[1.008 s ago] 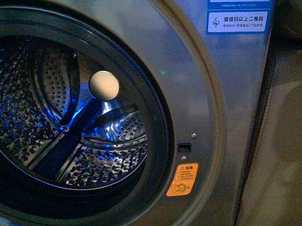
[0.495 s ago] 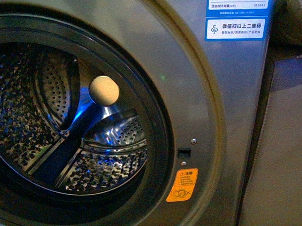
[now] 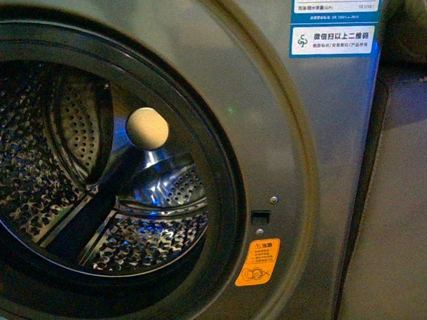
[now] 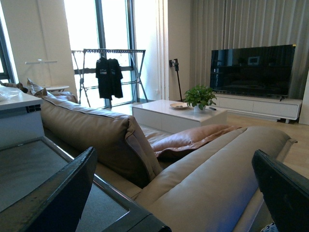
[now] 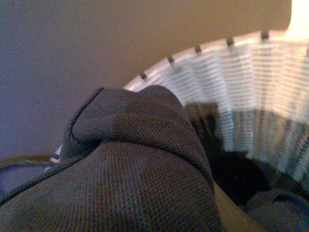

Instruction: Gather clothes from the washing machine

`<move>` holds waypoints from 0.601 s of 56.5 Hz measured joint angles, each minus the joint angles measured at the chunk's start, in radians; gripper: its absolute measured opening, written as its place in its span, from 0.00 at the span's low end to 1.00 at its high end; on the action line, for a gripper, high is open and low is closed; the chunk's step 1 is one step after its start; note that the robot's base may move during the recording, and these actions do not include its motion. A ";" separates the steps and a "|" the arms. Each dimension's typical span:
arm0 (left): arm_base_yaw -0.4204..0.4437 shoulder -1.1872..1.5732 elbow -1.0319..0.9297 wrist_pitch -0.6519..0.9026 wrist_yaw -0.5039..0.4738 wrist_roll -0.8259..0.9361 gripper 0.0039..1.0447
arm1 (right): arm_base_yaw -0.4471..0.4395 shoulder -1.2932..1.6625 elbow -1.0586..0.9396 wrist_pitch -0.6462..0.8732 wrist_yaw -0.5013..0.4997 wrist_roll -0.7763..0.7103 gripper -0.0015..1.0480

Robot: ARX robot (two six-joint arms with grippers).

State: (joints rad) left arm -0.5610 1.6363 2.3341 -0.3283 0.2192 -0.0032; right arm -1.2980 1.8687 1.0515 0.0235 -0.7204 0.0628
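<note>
Clothes fill lower left of right wrist frame, basket upper right: right arm nearer. Right gripper hidden, I cannot tell its grip; left gripper spread, holding nothing.

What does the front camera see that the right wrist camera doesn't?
Only the front view shows the grey metallic washing machine, its perforated steel drum with no clothes visible, and an orange warning sticker. Only the right wrist view shows the dark knitted garment, close up before a woven white basket. Both share nothing I can match.
</note>
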 joint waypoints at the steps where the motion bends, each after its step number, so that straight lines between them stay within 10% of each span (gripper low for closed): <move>1: 0.000 0.000 0.000 0.000 0.000 0.000 0.94 | 0.003 0.010 -0.003 0.000 0.006 -0.005 0.22; 25: 0.000 0.000 0.000 0.000 0.000 0.000 0.94 | 0.082 0.059 -0.002 -0.115 0.010 -0.037 0.90; 34: 0.000 0.000 0.000 0.000 0.000 0.000 0.94 | 0.076 -0.136 -0.076 0.021 -0.112 0.017 0.93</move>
State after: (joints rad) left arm -0.5610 1.6360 2.3344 -0.3283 0.2192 -0.0032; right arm -1.2224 1.7329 0.9752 0.0444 -0.8326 0.0799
